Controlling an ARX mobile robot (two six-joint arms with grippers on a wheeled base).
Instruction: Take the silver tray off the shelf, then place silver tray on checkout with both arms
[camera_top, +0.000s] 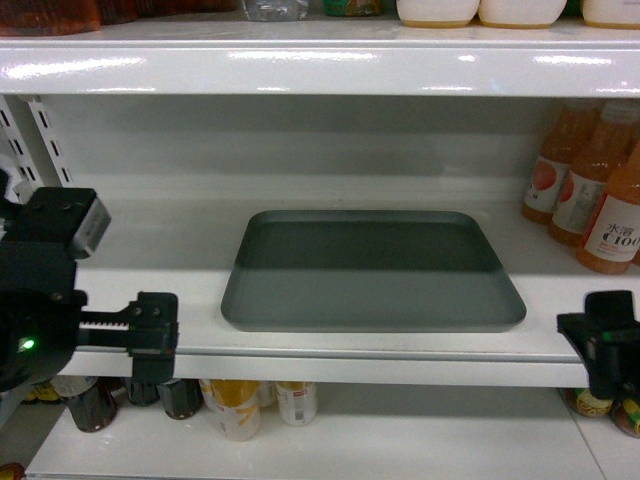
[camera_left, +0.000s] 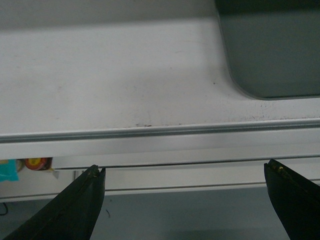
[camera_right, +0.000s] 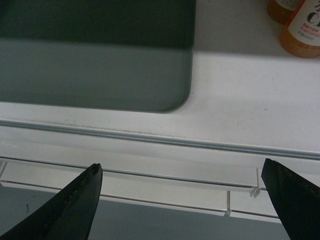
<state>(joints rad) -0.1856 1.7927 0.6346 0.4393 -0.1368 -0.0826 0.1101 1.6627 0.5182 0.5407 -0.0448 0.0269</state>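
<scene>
Head view
Tray: the silver tray (camera_top: 372, 270) lies flat on the shelf (camera_top: 560, 285), about midway along it, its near long rim close to the shelf's front edge; nothing lies on it.
Bottles: orange juice bottles (camera_top: 597, 190) stand at the shelf's right end, near the back, well apart from the tray.
Left gripper: the left gripper (camera_top: 150, 335) hangs in front of the shelf's front edge, left of the tray and not touching it; a green light glows on its arm. From here I cannot tell how far its jaws are parted.
Right gripper: the right gripper (camera_top: 600, 340) sits at the picture's right edge, level with the front edge, right of the tray and apart from it.
Lower shelf: cans and bottles (camera_top: 235, 405) stand on the board below.

Left wrist view
Fingers: the two black fingers (camera_left: 82, 207) stand wide apart with nothing between them, below the shelf's front edge.
Tray: its near left corner (camera_left: 272, 55) shows at upper right, on the shelf top.

Right wrist view
Fingers: both fingers (camera_right: 72, 207) are spread wide, holding nothing, below the front edge.
Tray: its near right corner (camera_right: 100, 65) lies at upper left, close to the front edge.
Bottles: two orange bottles (camera_right: 300, 25) stand at upper right.
</scene>
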